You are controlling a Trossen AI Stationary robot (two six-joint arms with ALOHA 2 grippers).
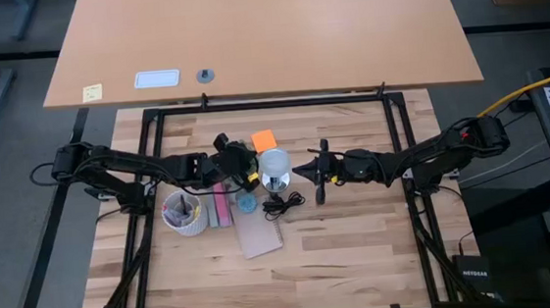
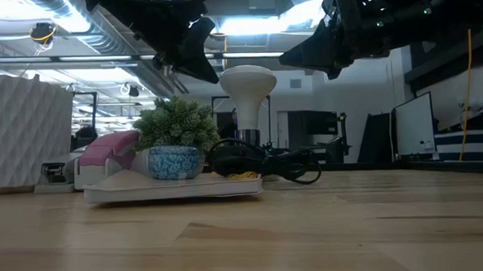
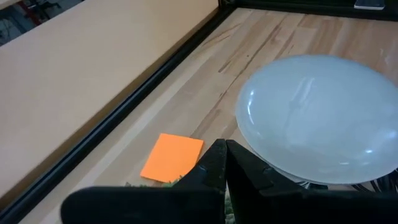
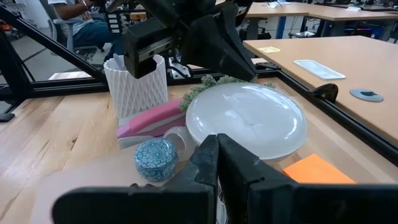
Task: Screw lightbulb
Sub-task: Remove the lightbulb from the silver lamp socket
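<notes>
Near the middle of the wooden worktop, one lightbulb was seen standing upright, globe uppermost, its base set in one shiny socket from which one black cord lay coiled. Two grippers were counted, both held above the worktop and neither touching the bulb. One, the left gripper, was found just beside the bulb on its left, fingers fully closed and nothing held. The other, the right gripper, was poised on the opposite side, a little farther off, fingers likewise pressed together and empty. Beside the bulb were noted one orange sticky note, one small blue patterned tin, one green plant, one white ribbed cup, one pink object and one notebook.
</notes>
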